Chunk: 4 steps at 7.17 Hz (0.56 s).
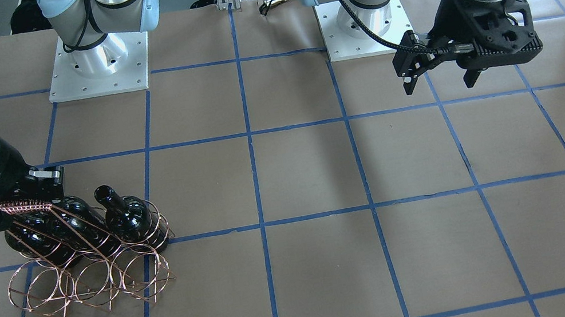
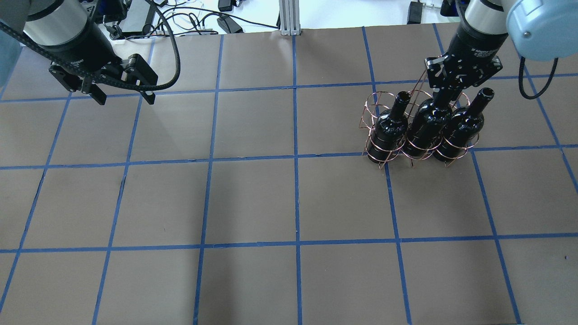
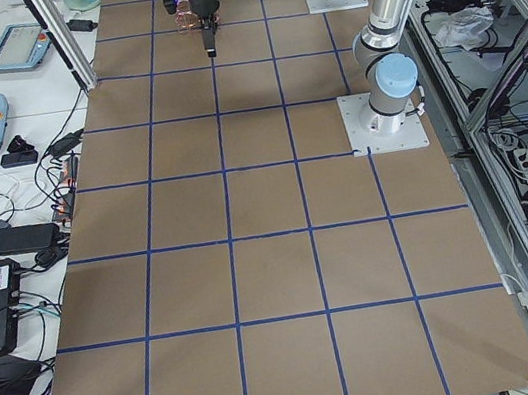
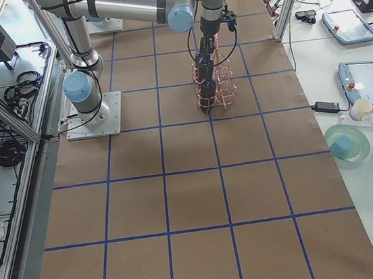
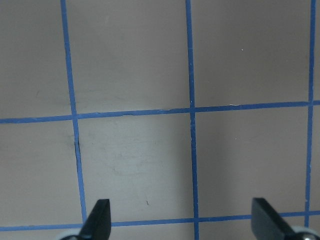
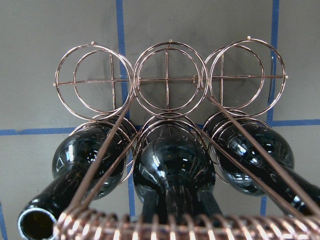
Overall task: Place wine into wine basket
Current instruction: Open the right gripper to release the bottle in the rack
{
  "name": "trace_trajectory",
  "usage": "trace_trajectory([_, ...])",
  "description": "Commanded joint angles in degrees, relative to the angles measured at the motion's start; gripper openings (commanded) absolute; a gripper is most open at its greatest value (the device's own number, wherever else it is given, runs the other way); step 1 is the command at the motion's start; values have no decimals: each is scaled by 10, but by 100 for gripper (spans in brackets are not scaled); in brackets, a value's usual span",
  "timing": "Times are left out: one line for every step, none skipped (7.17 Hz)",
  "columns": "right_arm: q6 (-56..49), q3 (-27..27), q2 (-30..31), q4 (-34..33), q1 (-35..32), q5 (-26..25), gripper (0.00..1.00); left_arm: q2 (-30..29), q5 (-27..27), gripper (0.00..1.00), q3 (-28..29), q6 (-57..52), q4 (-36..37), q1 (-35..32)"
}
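L claw idle well off the basket; R claw on basket's coiled handle.

Overhead view: L gripper (image 2: pixel 125 98) hangs over the table (image 2: pixel 293 203), well left of the wire basket (image 6: pixel 167 78), fingers spread wide. All 3 bottles sit in the basket's ring row on the R-arm side, necks tilted up toward that arm: left bottle (image 2: pixel 389 131), middle bottle (image 2: pixel 424 124), right bottle (image 2: pixel 461 126). R gripper (image 2: pixel 445 100) is just above the basket, fingers closed round its coiled handle. The claw body mostly hides handle & fingertips, but the handle's coils show close up in the wrist view. Side views too small to tell.
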<state>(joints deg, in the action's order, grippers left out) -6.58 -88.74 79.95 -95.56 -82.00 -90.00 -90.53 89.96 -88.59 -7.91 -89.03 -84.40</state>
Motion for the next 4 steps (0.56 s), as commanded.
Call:
trace_trajectory([1,-5,-3,-2,0,-1,1,0,-1,100,0,0,0,0])
trace_trajectory([1,-6,-3,-2,0,-2,1,1,0,100,0,0,0,0])
trace_trajectory([-1,-13,-3,-2,0,-3,2,0,0,100,0,0,0,0])
trace_trajectory([0,-20,-5,-6,0,-2,2,0,0,100,0,-1,1,0])
